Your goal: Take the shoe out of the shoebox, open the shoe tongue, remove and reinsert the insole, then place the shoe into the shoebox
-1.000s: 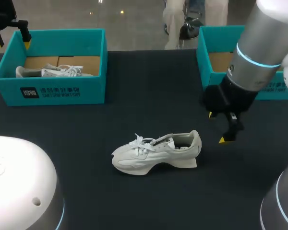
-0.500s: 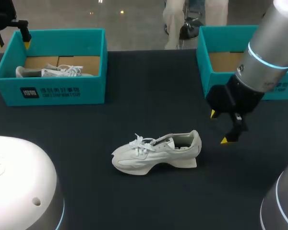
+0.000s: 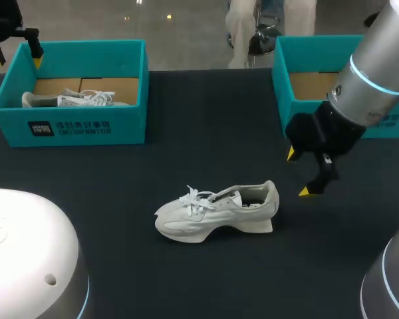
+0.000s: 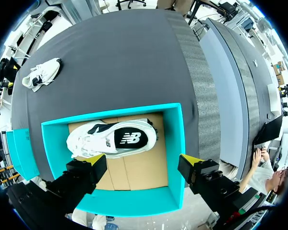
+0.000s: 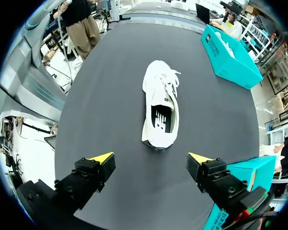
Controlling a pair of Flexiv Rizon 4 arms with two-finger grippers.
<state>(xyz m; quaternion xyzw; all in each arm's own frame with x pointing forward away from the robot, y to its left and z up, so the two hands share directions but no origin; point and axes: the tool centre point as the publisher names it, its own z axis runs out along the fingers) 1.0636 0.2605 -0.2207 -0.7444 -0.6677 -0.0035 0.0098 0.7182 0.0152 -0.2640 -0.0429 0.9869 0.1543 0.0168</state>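
The shoe [image 3: 216,211] sits out on the tabletop [image 3: 186,159], heel toward the right tool [image 3: 298,173], which is open, likely ready to grab.

Head view: right shoebox [image 3: 299,100] cut by frame edge, front wall & inside mostly behind right arm [image 3: 372,73]; contents can't tell. Left arm [image 3: 3,20] runs out the corner, only left gripper [image 3: 16,58] tips show. In left shoebox [image 3: 86,126], 2nd shoe [image 3: 73,100] is half behind the wall. Table shoe [image 3: 213,212]: insole [image 3: 251,198] just a sliver past collar. Left wrist view: table shoe too small for detail.
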